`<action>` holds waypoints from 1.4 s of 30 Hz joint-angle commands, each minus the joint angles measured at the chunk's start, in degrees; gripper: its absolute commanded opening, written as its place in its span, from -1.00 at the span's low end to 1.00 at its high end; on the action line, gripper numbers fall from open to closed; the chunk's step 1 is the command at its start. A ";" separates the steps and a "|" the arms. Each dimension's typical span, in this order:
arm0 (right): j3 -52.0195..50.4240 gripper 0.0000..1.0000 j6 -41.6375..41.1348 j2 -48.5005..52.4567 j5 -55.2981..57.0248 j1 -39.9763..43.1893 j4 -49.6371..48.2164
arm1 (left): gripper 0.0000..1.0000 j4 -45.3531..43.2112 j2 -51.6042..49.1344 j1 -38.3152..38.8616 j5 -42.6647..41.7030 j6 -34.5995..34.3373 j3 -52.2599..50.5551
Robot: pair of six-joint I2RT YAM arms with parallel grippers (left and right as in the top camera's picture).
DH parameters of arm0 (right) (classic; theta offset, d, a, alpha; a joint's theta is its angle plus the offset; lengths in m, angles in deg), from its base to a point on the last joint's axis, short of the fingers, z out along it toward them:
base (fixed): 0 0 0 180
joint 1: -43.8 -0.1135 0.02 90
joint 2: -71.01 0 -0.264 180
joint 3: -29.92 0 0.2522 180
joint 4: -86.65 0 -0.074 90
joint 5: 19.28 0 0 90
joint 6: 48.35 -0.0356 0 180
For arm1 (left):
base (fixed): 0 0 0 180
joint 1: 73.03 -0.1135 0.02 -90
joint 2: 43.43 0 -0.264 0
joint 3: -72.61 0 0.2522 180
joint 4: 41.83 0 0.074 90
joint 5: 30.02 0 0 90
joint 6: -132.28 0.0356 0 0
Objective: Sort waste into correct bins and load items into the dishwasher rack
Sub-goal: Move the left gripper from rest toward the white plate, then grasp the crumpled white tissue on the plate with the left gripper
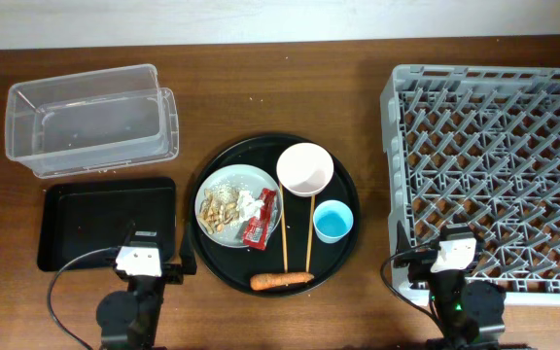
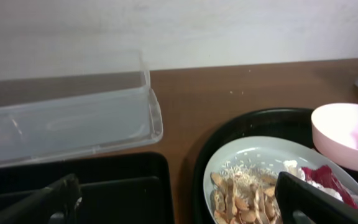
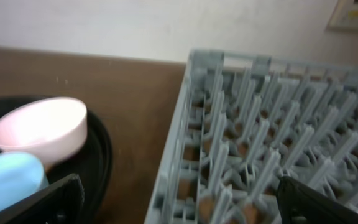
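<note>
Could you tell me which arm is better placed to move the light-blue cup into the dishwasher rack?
Probably right. The light-blue cup sits on the round tray's right side, nearest the open right gripper at the dishwasher rack's corner. The left gripper is left of the plate, by the black tray.

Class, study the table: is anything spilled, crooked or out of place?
Mostly tidy. The carrot lies loose on the round tray, off the plate that holds the other scraps. The clear tub sits slightly crooked against the table edge.
</note>
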 commanded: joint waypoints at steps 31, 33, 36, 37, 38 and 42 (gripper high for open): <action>46.27 0.97 -0.63 52.37 -3.39 0.28 32.79 | 0.96 30.73 -88.26 18.16 -11.10 -3.43 57.53; 46.27 0.97 -0.63 52.37 -3.39 0.28 32.79 | 0.80 30.73 -90.79 19.43 -10.43 -3.43 57.53; 46.25 0.97 -0.63 52.37 -3.41 0.28 32.79 | 0.67 29.77 -91.12 21.16 -6.10 -3.43 57.48; 46.27 0.97 -0.63 52.37 -3.41 0.28 32.79 | 0.63 29.20 -91.12 21.88 -4.28 -3.43 57.42; 46.25 0.97 -0.63 52.37 -3.41 0.28 32.81 | 0.61 29.09 -91.12 22.51 -2.34 -3.43 57.42; 46.25 0.97 -0.63 52.37 -3.41 0.28 32.81 | 0.47 27.63 -91.12 23.19 -0.98 -3.45 57.42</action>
